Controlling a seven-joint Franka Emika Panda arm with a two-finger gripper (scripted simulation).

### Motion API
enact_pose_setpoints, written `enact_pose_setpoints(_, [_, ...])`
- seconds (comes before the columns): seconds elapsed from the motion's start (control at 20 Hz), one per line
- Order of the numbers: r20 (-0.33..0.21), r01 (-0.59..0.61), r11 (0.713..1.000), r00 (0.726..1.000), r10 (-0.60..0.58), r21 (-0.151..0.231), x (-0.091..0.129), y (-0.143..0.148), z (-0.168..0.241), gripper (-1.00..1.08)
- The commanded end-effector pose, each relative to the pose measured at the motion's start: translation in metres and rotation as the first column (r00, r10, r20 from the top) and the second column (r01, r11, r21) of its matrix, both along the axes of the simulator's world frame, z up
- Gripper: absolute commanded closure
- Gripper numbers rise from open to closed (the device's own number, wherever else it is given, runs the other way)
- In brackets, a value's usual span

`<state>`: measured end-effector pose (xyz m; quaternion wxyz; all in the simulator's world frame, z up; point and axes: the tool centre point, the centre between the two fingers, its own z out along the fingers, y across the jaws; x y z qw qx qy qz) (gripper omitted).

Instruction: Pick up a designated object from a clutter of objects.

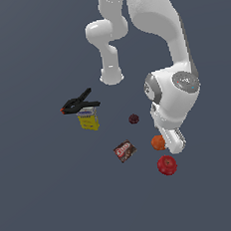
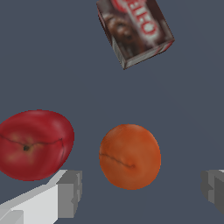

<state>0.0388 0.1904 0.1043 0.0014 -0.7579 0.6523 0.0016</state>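
The designated object, an orange, rests on the dark floor just beside my gripper (image 1: 174, 143) (image 2: 141, 190). In the wrist view the orange lies between my two grey fingertips (image 2: 70, 193), which stand wide apart and touch nothing. The gripper is open and hovers low over it. Close to the orange lies the red apple (image 1: 167, 165) (image 2: 35, 144). The dark brown box (image 1: 125, 150) (image 2: 133, 30) sits on the orange's other side.
More clutter lies toward the exterior view's left: a black clamp (image 1: 79, 104), a yellow box (image 1: 88, 119) under it, and a small purple plum (image 1: 134, 118). The arm's white base (image 1: 112, 77) stands behind them.
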Motion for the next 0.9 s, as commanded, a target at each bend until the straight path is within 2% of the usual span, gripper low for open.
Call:
enact_pose_setpoints(0.0, [0.001, 0.022, 1.000, 1.000, -0.022, -0.002, -0.001, 0.002, -0.004, -0.92])
enact_pose_setpoints(0.5, [0.000, 0.038, 0.999, 0.999, -0.038, -0.004, -0.002, 0.005, -0.010, -0.92])
enact_pose_setpoints(0.85, [0.000, 0.040, 0.999, 0.999, -0.040, -0.004, -0.003, 0.004, -0.042, -0.92])
